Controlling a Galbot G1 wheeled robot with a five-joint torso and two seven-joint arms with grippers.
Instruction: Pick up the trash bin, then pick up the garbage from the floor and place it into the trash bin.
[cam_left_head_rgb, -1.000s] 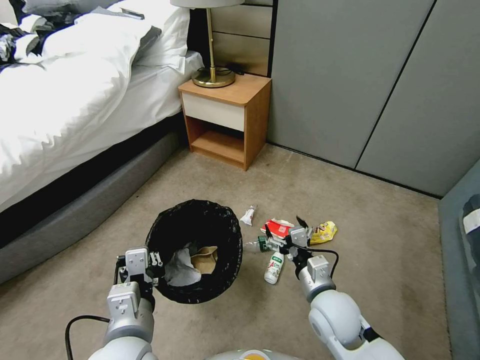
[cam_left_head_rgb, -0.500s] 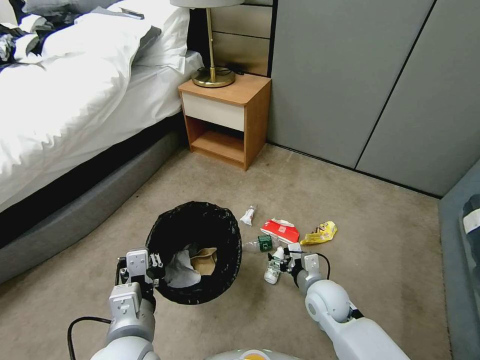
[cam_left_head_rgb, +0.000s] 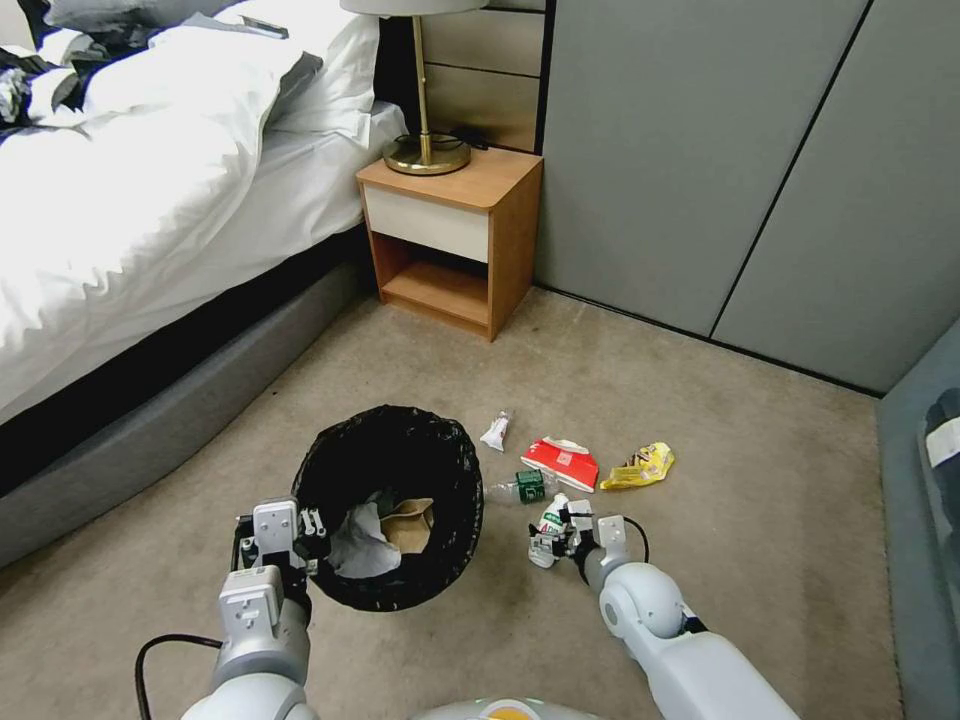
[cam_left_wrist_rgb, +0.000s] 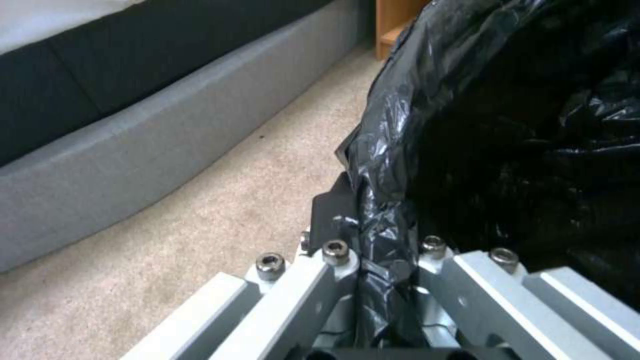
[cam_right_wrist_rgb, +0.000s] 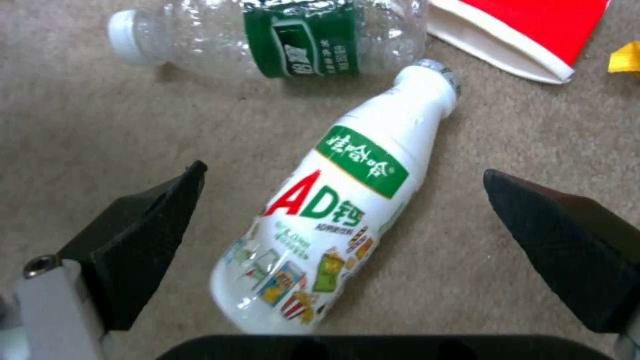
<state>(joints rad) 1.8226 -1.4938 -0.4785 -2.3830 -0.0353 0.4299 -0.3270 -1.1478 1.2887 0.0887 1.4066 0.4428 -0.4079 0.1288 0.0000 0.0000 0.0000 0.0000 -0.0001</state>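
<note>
The trash bin (cam_left_head_rgb: 325, 450), lined with a black bag, is tilted over the carpet at lower left. My left gripper (cam_left_head_rgb: 308, 524) is shut on its near rim; the left wrist view shows the fingers (cam_left_wrist_rgb: 333, 270) pinching the black liner (cam_left_wrist_rgb: 467, 125). A tan paper bag (cam_left_head_rgb: 410, 520) and a white tissue (cam_left_head_rgb: 358, 548) lie inside. My right gripper (cam_left_head_rgb: 556, 535) is low over the white bottle (cam_left_head_rgb: 550, 522), open, with its black fingers (cam_right_wrist_rgb: 140, 235) on either side of the bottle (cam_right_wrist_rgb: 333, 220) without touching it. A clear green-labelled bottle (cam_right_wrist_rgb: 280, 40) lies just beyond.
More garbage lies on the carpet past the bottles: a red-white packet (cam_left_head_rgb: 562, 462), a yellow wrapper (cam_left_head_rgb: 640, 467) and a small white wrapper (cam_left_head_rgb: 496, 430). A wooden nightstand (cam_left_head_rgb: 455, 235) with a lamp stands behind, the bed (cam_left_head_rgb: 150, 200) to the left and grey wall panels (cam_left_head_rgb: 750, 170) to the right.
My right gripper has dropped straight down around the white bottle. The left gripper still holds the bin, barely shifted.
</note>
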